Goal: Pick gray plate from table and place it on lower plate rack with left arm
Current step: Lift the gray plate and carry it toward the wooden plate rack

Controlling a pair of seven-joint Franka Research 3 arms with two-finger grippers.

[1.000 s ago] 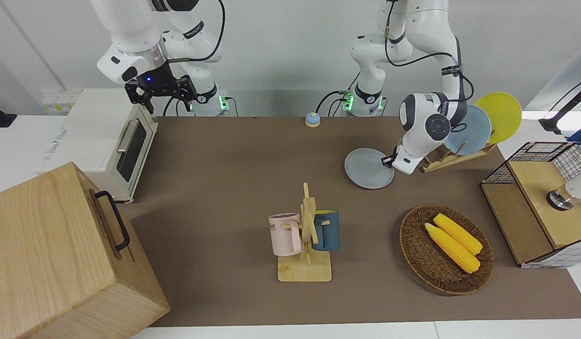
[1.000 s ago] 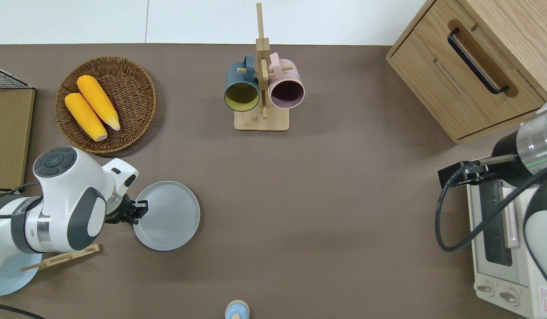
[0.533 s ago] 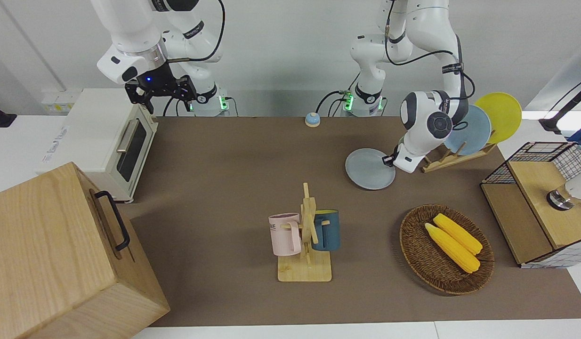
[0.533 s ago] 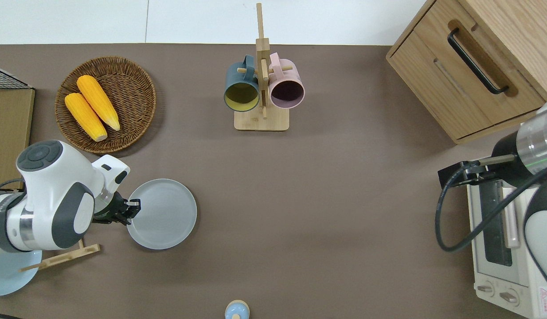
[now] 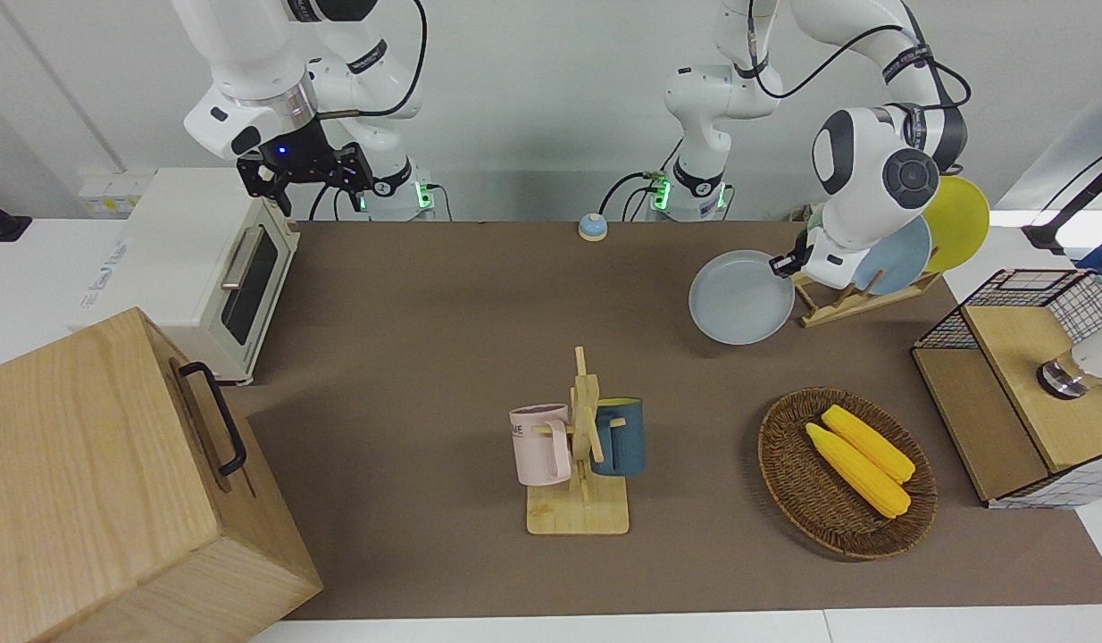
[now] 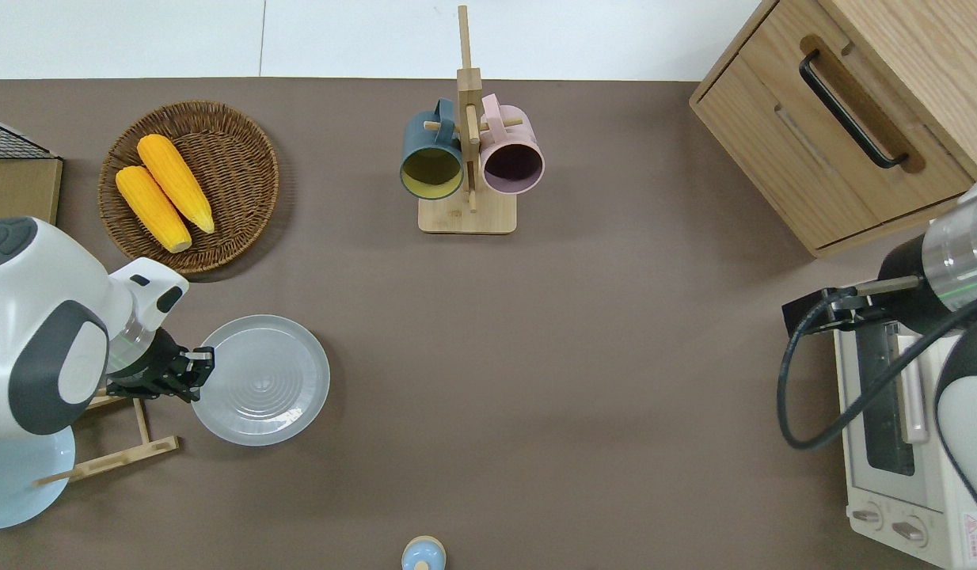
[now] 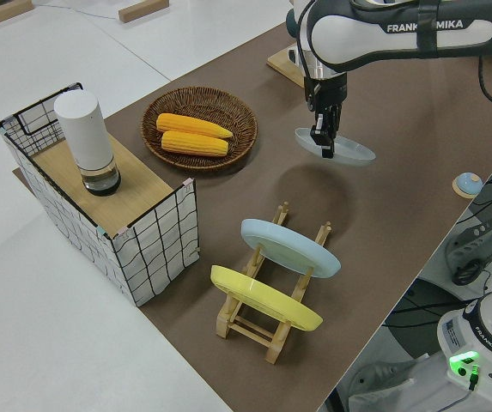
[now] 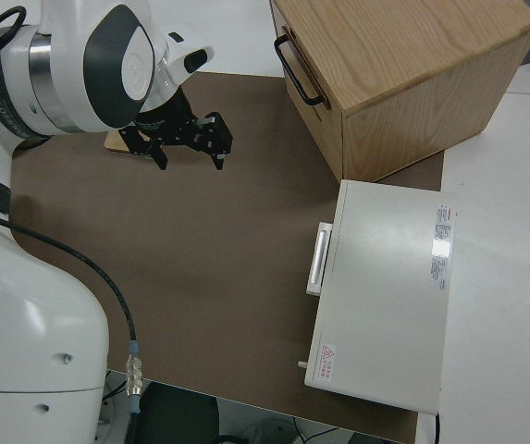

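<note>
My left gripper (image 6: 194,372) is shut on the rim of the gray plate (image 6: 263,380) and holds it up in the air, slightly tilted, over the table (image 6: 536,356) just beside the lower plate rack (image 6: 116,455). The left side view shows the plate (image 7: 344,150) off the table in the gripper (image 7: 323,146), with its shadow below. The rack (image 5: 850,299) holds a light blue plate (image 5: 899,254) and a yellow plate (image 5: 957,223) upright in its slots; the pegs at its end nearest the gray plate (image 5: 738,299) are free. My right arm is parked, its gripper (image 5: 305,174) open.
A wicker basket (image 6: 235,158) with two corn cobs lies farther from the robots than the plate. A mug stand (image 6: 466,158) holds two mugs mid-table. A wire shelf (image 5: 1006,384), a toaster oven (image 5: 203,268), a wooden cabinet (image 5: 96,482) and a small blue bell (image 5: 592,227) stand around.
My left gripper has lifted the gray plate off the table and carried it toward the rack at the left arm's end. The right arm has not moved.
</note>
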